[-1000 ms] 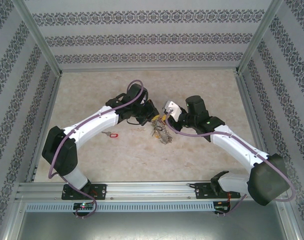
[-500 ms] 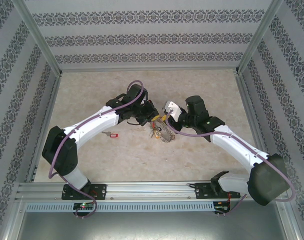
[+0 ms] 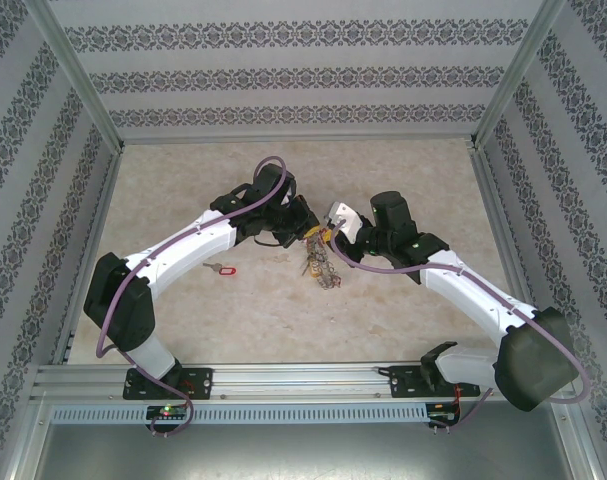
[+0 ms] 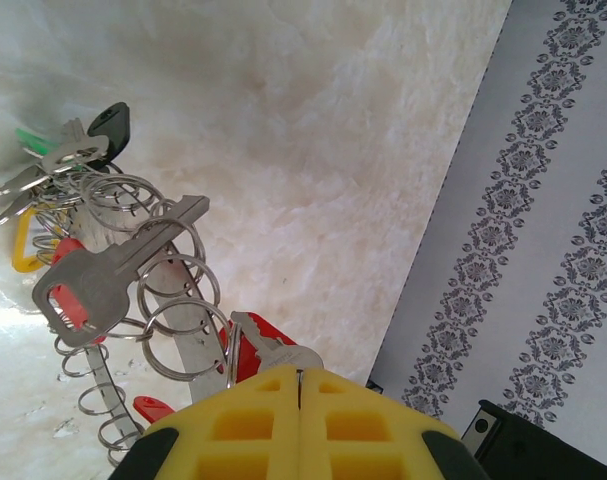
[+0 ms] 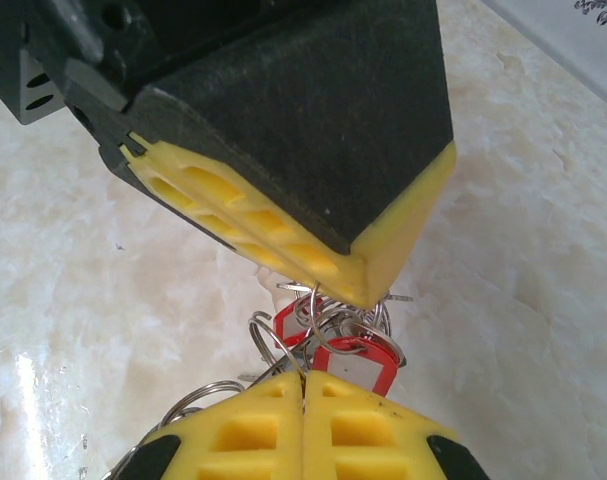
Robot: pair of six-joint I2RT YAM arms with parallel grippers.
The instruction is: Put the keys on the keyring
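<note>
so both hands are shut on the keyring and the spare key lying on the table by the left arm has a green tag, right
Not quite: the spare key by the left arm has a red tag, not green, as the top external view shows. The rest holds: the left hand and right hand are shut on the keyring.

Open table (image 3: 403, 180) all round; left tool (image 3: 307, 233) and right tool (image 3: 329, 239) nose-to-nose above keyring (image 3: 321, 268).

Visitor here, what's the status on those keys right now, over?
Left gripper shut on a red-tagged key; right gripper shut on the keyring, tips meeting. One loose key lies on the table beside the left arm. Nothing blocking.
</note>
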